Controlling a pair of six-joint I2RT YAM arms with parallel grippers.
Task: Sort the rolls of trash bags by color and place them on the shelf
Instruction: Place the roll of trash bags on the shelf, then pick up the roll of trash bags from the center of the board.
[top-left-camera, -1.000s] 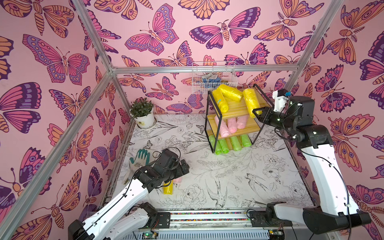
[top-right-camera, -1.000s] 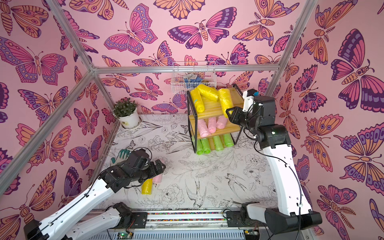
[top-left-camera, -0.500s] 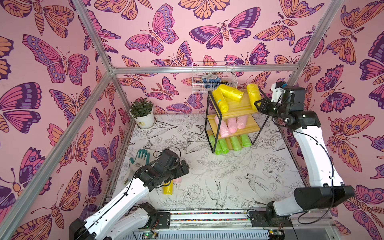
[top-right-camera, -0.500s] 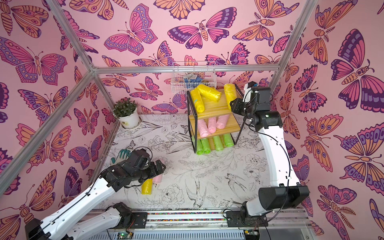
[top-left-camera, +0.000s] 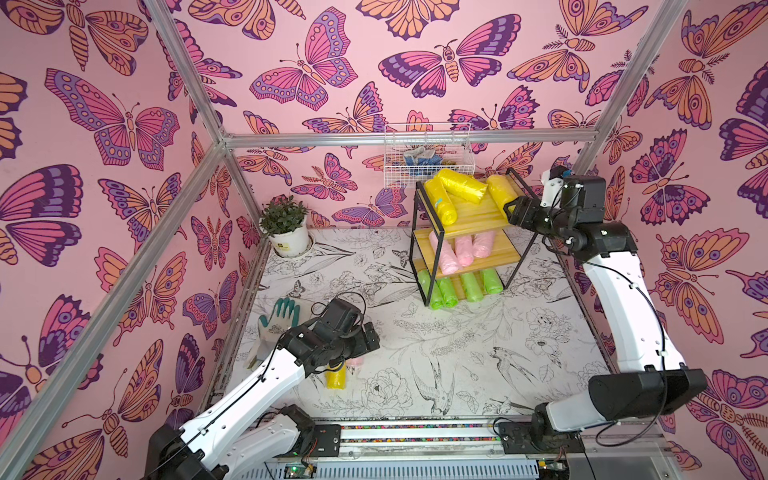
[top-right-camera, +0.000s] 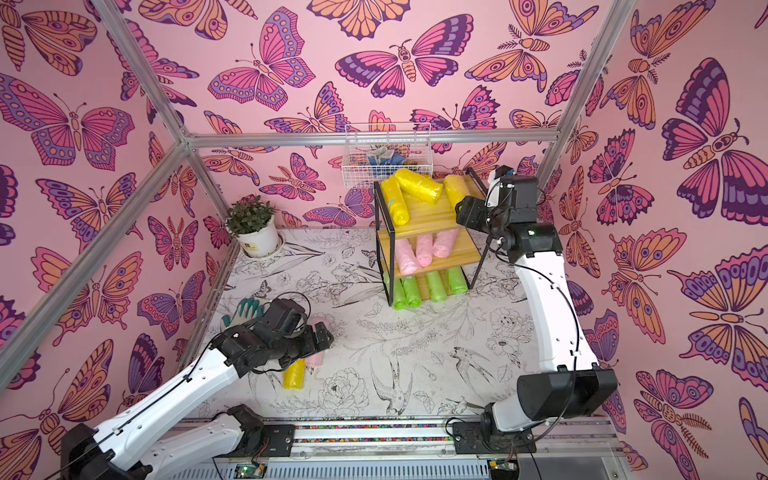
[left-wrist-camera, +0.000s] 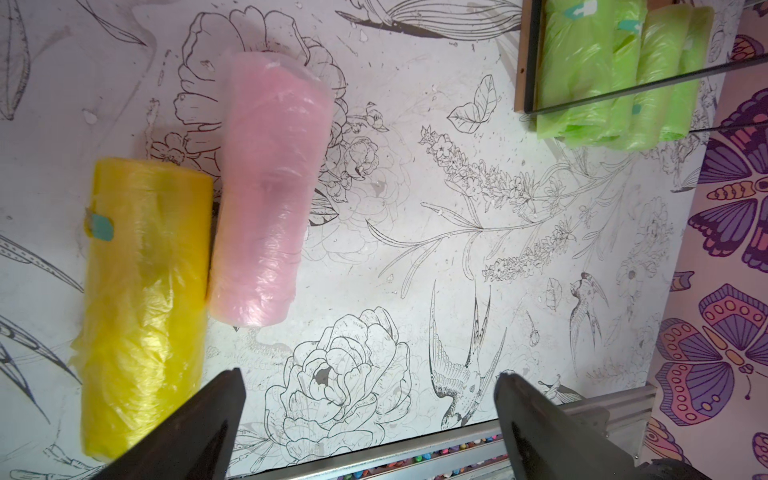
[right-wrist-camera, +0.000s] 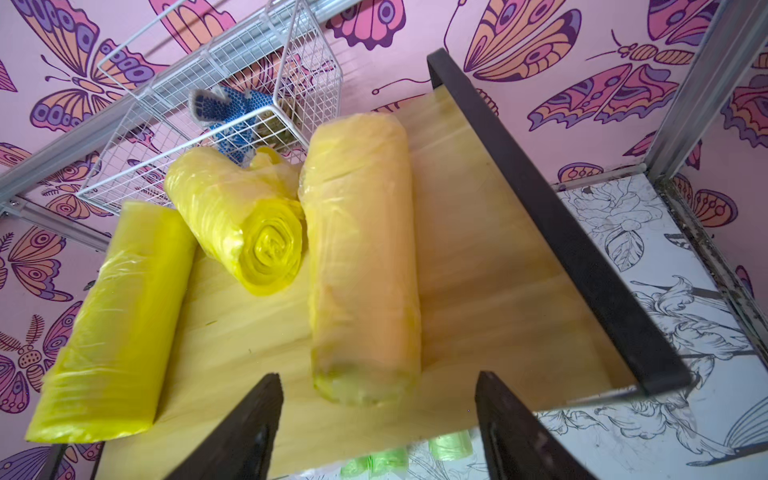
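Fingers (right-wrist-camera: 249, 428) of the right gripper (right-wrist-camera: 376, 378) stand apart, gripping nothing. Just ahead of them a yellow roll (right-wrist-camera: 365, 270) lies on the top board of the shelf (right-wrist-camera: 478, 249), beside two other yellow rolls (right-wrist-camera: 232, 220). Lower tiers hold three pink rolls (top-left-camera: 461, 251) and four green rolls (top-left-camera: 457, 286) (green looks complete). The left gripper (left-wrist-camera: 368, 372) gapes empty. Beside one of its fingertips, the loose yellow roll (left-wrist-camera: 141, 291) and loose pink roll (left-wrist-camera: 266, 195) lie unshelved.

Beyond wide-spread left gripper (left-wrist-camera: 368, 372): yellow roll (left-wrist-camera: 143, 299) touching pink roll (left-wrist-camera: 270, 187) at eleven o'clock, green rolls (left-wrist-camera: 615, 75) on shelf (left-wrist-camera: 523, 62) at one o'clock.
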